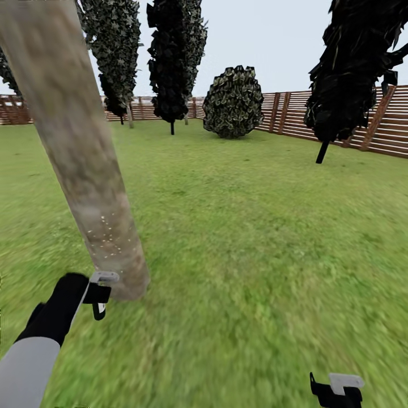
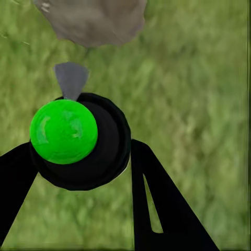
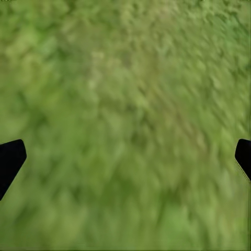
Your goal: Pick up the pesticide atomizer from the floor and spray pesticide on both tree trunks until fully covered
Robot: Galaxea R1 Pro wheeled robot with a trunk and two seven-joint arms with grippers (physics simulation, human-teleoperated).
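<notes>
While our left claw (image 2: pixel 78 157) is clenched on the pesticide atomizer (image 2: pixel 78 141), its black fingers (image 2: pixel 157 198) press the round dark bottle from both sides, and the bright green spot (image 2: pixel 64 132) sits on top of it. We see the grey nozzle pointing toward the base of the tree trunk (image 1: pixel 79 153), which rises from the grass floor (image 1: pixel 255 255) just beside the claw in the head view. Pale specks dot the lower trunk. Our right claw (image 3: pixel 125 157) hangs released over bare grass, its fingertips wide apart and holding nothing. Farther off stand a round bush (image 1: pixel 233 102), dark trees and the slatted wooden fence (image 1: pixel 340 119) along the lawn's edge.
</notes>
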